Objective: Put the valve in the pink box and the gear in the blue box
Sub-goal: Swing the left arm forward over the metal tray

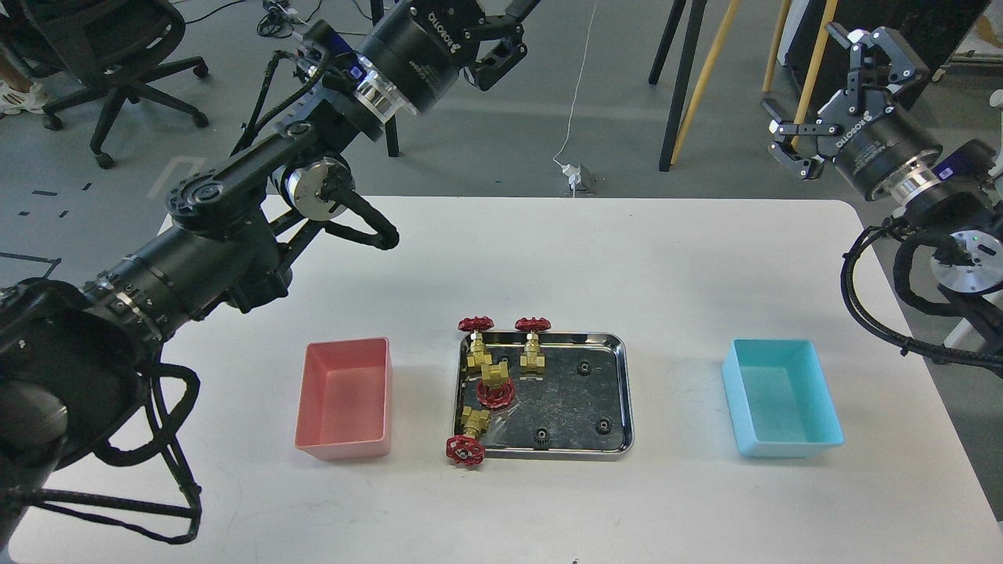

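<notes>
Sitting mid-table point(548, 258): a steel tray point(624, 392) with pink box point(345, 409) to its left and blue box point(783, 399) to its right, both bins showing nothing inside. Four valves crowd the tray's left side. Two at the far-left corner stand with red handwheels poking over the far rim, one valve point(475, 341) beside the other point(533, 341). A third point(494, 382) lies inside, wheel toward the near side. The fourth point(468, 439) hangs over the near-left corner, wheel out on the table. Three black gears on the tray floor: one gear point(583, 367) far right, two near the front rim point(540, 435) and point(602, 426).

Left gripper point(509, 27) raised high past the table's far edge, jaws apart, holding nothing. Right gripper point(831, 102) also up beyond the far right corner, jaws spread wide, holding nothing. Office chair point(117, 63) on the floor, top left.
</notes>
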You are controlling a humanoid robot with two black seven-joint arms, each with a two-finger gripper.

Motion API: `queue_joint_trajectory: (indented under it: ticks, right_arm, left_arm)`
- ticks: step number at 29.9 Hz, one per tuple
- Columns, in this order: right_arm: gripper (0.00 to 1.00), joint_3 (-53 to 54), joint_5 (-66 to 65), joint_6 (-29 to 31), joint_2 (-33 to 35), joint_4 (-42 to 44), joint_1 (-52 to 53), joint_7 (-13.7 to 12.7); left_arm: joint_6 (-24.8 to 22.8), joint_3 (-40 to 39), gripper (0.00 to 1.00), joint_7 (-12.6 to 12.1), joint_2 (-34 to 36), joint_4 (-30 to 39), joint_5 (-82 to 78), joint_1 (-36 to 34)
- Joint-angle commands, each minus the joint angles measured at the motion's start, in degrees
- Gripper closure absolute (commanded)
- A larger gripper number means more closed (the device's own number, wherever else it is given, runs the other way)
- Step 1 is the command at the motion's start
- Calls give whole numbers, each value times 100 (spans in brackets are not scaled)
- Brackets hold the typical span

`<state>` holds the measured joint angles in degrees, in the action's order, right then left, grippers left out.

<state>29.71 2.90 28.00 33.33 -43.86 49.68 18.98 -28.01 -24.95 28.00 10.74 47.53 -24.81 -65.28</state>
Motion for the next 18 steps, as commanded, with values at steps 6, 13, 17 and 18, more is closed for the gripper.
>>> queue_joint_trajectory:
  ticks: [6, 13, 17, 18]
  right_arm:
    - [0, -9, 0, 0, 7, 298, -29, -9]
    - [0, -26, -1, 0, 7, 439, -11, -105]
    - [0, -26, 0, 0, 15, 667, 15, -219]
    - [0, -26, 0, 0, 24, 711, 15, -228]
  left_arm:
    - [595, 4267, 1, 0, 806, 723, -892, -1960]
    - [840, 6245, 1, 0, 763, 1626, -3133, -3533]
    - [1656, 7362, 2, 0, 351, 2006, -3583, -3931]
    - [1902, 7591, 2, 0, 193, 1989, -3618, -3940]
